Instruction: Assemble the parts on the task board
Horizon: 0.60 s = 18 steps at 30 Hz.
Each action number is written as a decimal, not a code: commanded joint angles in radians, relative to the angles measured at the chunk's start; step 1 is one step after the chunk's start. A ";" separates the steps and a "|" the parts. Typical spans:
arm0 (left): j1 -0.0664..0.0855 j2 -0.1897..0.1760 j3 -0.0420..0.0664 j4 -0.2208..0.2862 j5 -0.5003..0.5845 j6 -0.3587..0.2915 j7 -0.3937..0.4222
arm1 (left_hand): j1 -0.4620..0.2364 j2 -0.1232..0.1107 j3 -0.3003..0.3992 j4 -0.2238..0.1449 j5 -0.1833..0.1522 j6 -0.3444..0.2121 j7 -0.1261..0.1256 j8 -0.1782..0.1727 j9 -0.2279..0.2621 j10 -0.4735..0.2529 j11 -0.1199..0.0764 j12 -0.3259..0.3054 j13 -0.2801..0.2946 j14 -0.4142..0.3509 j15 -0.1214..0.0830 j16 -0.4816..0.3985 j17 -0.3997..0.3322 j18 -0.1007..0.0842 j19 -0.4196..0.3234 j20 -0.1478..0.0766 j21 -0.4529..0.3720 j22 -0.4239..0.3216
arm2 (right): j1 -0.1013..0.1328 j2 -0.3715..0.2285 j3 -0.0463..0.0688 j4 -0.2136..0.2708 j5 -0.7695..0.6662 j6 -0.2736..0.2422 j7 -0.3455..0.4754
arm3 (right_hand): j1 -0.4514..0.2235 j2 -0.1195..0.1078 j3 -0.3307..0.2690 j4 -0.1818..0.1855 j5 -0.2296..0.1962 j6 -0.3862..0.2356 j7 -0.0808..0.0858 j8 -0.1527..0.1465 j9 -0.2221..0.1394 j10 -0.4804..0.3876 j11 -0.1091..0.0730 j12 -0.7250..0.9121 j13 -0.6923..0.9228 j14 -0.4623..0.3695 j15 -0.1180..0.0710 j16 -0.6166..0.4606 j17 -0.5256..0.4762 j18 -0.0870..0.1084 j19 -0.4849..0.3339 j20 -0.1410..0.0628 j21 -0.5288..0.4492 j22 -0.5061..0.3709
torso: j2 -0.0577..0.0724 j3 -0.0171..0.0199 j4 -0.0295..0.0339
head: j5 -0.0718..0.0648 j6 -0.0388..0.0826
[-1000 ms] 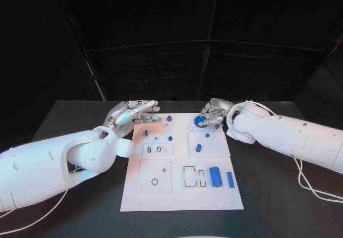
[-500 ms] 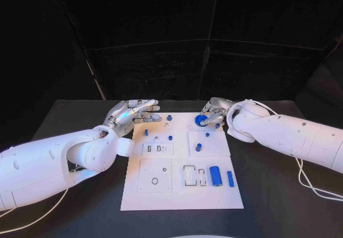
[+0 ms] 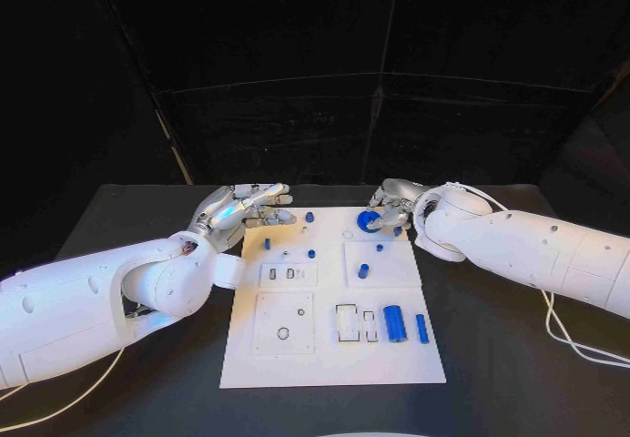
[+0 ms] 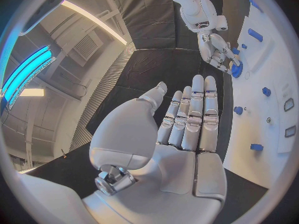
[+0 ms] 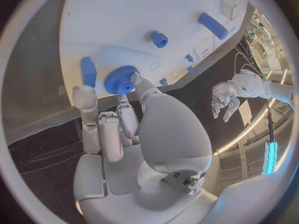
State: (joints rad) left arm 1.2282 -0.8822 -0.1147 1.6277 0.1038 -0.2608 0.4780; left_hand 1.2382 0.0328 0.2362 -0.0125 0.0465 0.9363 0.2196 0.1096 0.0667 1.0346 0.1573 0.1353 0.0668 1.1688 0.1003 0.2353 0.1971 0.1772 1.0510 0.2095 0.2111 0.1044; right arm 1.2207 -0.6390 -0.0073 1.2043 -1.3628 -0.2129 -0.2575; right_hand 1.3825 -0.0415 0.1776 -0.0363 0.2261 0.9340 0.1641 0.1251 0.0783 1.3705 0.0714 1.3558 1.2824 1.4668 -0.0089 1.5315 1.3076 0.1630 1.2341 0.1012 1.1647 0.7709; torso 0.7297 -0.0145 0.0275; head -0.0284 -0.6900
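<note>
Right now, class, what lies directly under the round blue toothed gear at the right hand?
Under the round blue toothed gear lies the white task board. The right hand touches the gear with its fingertips. The gear covers whatever peg or hole is below it.

Task board [image 3: 329,350]: smooth matt white plate, plastic by the look. Blue gear [image 5: 120,79] at the right hand's [image 5: 134,134] fingertips: matt blue plastic, fine-toothed rim. Other blue parts [image 3: 394,324] nearer the robot than that hand: same matt plastic. Both hands: silvery metallic fingers, satin sheen, smooth pale palm pads; left hand [image 4: 181,129] likewise. Arm shells [image 3: 92,300]: glossy white plastic. Table [image 3: 157,382]: dull black, slightly textured surface.
</note>
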 commanded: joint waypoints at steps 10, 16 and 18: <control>0.001 -0.001 0.000 0.001 -0.007 0.017 0.005 | -0.007 -0.003 0.001 0.007 0.003 0.006 -0.001 -0.003 -0.001 0.008 0.002 -0.005 0.000 0.007 0.000 0.002 0.001 0.005 0.008 0.000 -0.004 -0.002 | 0.000 -0.003 -0.001 0.046 -0.027 -0.088 0.022 | -0.013 0.011 0.056 -0.006 0.010 0.056 -0.016 0.028 0.008 0.014 -0.012 0.014 0.015 0.086 -0.006 0.010 0.173 -0.020 0.010 -0.011 0.012 0.009 | -0.001 -0.0005 0.0007 | 0.004 0.001; 0.001 -0.001 0.000 -0.002 -0.007 0.019 0.005 | -0.007 -0.003 0.001 0.007 0.003 0.006 -0.001 -0.003 -0.001 0.008 0.002 -0.005 0.000 0.007 0.000 0.002 0.001 0.005 0.008 0.000 -0.004 -0.002 | -0.001 -0.003 -0.001 0.101 -0.075 -0.132 0.027 | -0.017 0.009 0.062 -0.007 0.011 0.055 -0.016 0.026 0.006 0.017 -0.012 0.017 0.018 0.087 -0.007 0.011 0.177 -0.020 0.011 -0.012 0.013 0.010 | 0.000 0.0000 0.0017 | 0.006 0.002; 0.001 -0.002 0.000 -0.002 -0.007 0.019 0.005 | -0.007 -0.003 0.001 0.007 0.003 0.006 -0.001 -0.003 -0.001 0.008 0.002 -0.005 0.000 0.007 0.000 0.002 0.001 0.005 0.008 0.000 -0.004 -0.002 | -0.001 -0.003 -0.001 0.118 -0.096 -0.145 0.027 | -0.019 0.009 0.063 -0.007 0.011 0.055 -0.016 0.026 0.006 0.018 -0.012 0.018 0.020 0.087 -0.007 0.012 0.179 -0.021 0.012 -0.012 0.014 0.011 | 0.000 0.0001 0.0022 | 0.008 0.002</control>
State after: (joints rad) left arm 1.2282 -0.8833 -0.1148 1.6253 0.1037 -0.2588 0.4776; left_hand 1.2382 0.0328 0.2363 -0.0125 0.0465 0.9363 0.2196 0.1096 0.0667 1.0346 0.1573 0.1353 0.0669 1.1688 0.1003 0.2353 0.1970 0.1772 1.0510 0.2095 0.2111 0.1046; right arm 1.2180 -0.6423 -0.0091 1.3130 -1.4034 -0.2972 -0.2457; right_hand 1.3735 -0.0310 0.2348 -0.0420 0.2326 0.9752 0.1566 0.1500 0.0792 1.3812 0.0606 1.3708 1.3019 1.4668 -0.0088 1.5393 1.3075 0.1631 1.2408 0.0945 1.1731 0.7811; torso 0.7291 -0.0149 0.0286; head -0.0221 -0.6878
